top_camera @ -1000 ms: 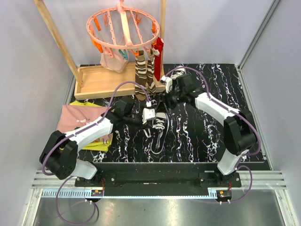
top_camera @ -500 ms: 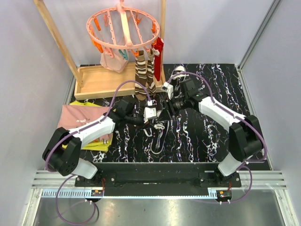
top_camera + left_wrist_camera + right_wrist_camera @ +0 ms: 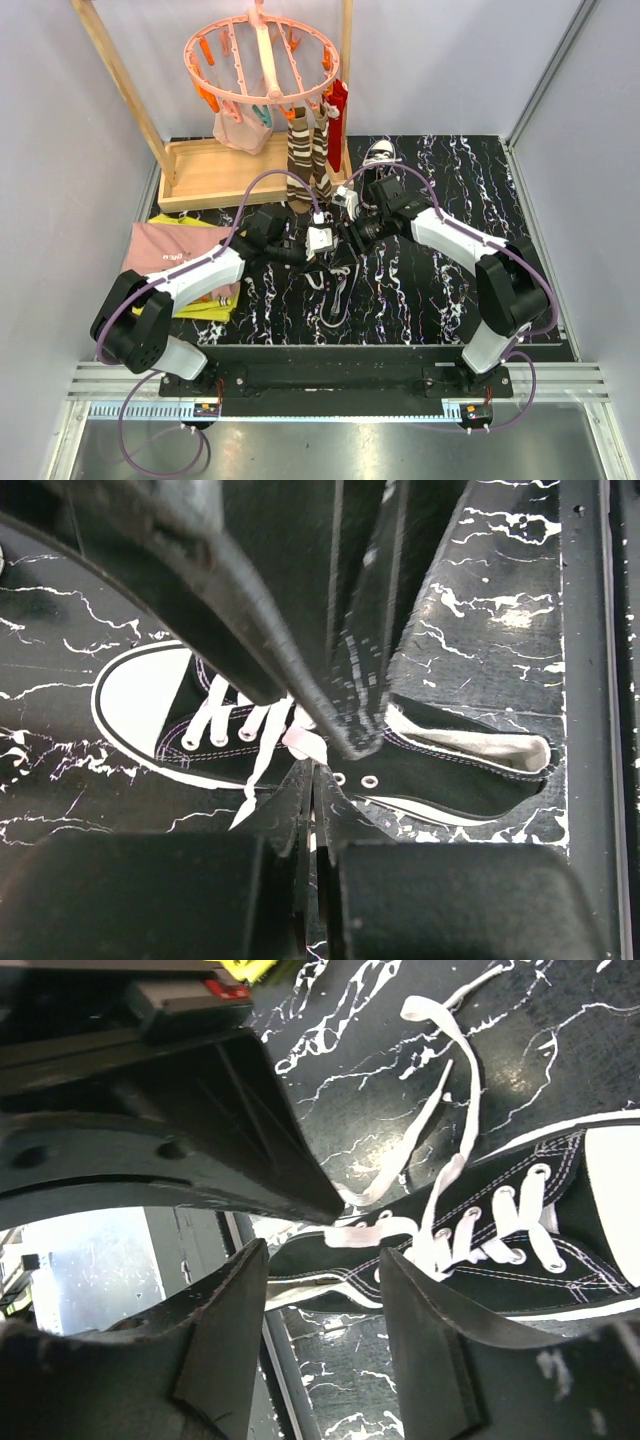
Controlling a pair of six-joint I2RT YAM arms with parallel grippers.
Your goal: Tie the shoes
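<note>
Bench point(image 3: 440, 290): black, marbled, with a wooden drying rack point(image 3: 215, 175) along its far left side.

Arms: left arm point(image 3: 190, 275) and right arm point(image 3: 450, 232) meet nose to nose above the middle of the bench; the clearance between them looks very slight.

Shoes: the near shoe point(image 3: 340, 280) lies flat at the centre, directly under both jaws; the far shoe point(image 3: 378, 153) sits by the rack's post, well apart and unattended.

Laces point(image 3: 450, 1150): threaded but untied; loose ends trail over the bench beside the near shoe.

Left jaws: fully closed, tip at the lace crossing above the tongue; whether a strand is pinched cannot be told.

Right jaws: roughly half open, holding nothing, straddling the collar end of the near shoe.

Hazards, as judged:
- the two jaws may strike or clamp each other, being so crowded over one eyelet row;
- the right jaws may close on canvas or tongue instead of a strand;
- any pull may drag the shoe, since nothing pins it down;
- a thin flat strand may slip from the closed tip.
</note>
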